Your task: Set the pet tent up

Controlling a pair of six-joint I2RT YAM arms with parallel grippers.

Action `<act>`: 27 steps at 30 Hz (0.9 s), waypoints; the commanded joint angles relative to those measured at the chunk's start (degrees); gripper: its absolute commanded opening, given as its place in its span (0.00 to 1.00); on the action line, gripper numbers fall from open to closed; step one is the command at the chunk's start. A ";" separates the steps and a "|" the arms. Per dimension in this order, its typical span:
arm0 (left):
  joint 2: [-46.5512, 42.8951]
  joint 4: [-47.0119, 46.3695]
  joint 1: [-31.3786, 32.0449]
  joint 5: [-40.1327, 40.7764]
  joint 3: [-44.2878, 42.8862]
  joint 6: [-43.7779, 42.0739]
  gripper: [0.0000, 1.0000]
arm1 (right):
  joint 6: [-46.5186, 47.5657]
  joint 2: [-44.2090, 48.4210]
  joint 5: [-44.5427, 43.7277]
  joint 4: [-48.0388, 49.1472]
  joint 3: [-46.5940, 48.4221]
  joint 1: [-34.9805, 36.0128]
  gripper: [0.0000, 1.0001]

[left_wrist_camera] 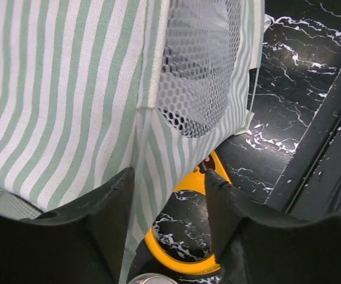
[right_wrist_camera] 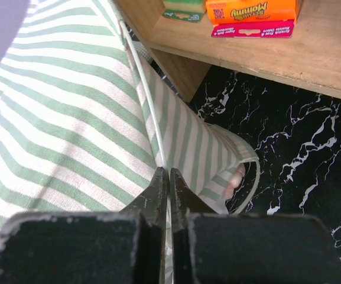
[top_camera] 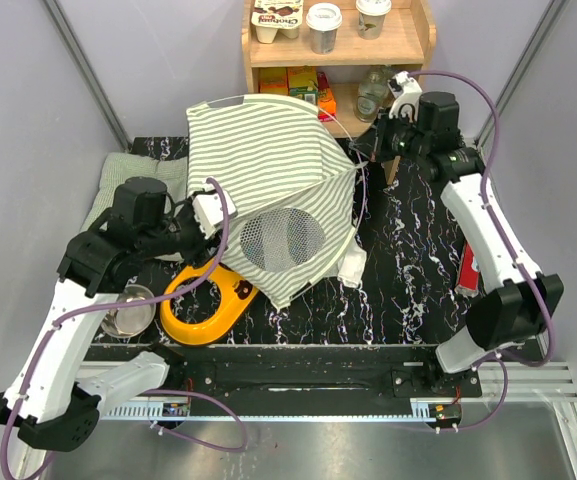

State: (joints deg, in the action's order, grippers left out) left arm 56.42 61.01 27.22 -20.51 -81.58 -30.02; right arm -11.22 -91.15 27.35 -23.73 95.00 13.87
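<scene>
The pet tent [top_camera: 258,150] stands half raised in the middle of the table, striped fabric up, its white mesh panel [top_camera: 283,238] facing the front. My left gripper [top_camera: 206,212] is at the tent's left edge. In the left wrist view it [left_wrist_camera: 167,177] is open, and the tent's striped hem [left_wrist_camera: 143,177] hangs between the jaws close to the left finger [left_wrist_camera: 108,207]. My right gripper [top_camera: 365,150] is at the tent's back right corner. In the right wrist view it [right_wrist_camera: 169,174] is shut on a thin white pole [right_wrist_camera: 146,100] that runs along the fabric [right_wrist_camera: 58,118].
A yellow bowl holder [top_camera: 203,305] lies under the tent's front edge, with a metal bowl [top_camera: 128,312] to its left. A green quilted cushion [top_camera: 118,175] lies at the back left. A wooden shelf [top_camera: 338,50] with cups and boxes stands behind the tent. A red object [top_camera: 468,265] lies at the right.
</scene>
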 commanded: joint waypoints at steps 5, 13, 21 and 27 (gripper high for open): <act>1.06 2.35 -0.24 -0.50 -8.94 -0.12 0.78 | 1.11 9.41 -4.40 -2.45 1.41 1.33 0.00; 1.85 1.92 -0.24 3.37 -16.06 0.40 0.89 | 3.93 11.61 -22.23 -13.45 9.76 7.48 0.00; 3.69 0.07 -0.24 3.03 -16.77 1.98 0.89 | -2.48 20.04 -37.27 -14.50 6.51 9.33 0.00; 5.98 -0.46 -0.24 -0.84 -18.44 3.30 0.89 | -5.56 23.47 -41.06 -17.41 3.45 11.09 0.00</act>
State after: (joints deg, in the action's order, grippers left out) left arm 61.60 63.24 27.20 -18.87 -97.27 -28.62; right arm -13.06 -69.69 -6.85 -41.82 100.47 23.75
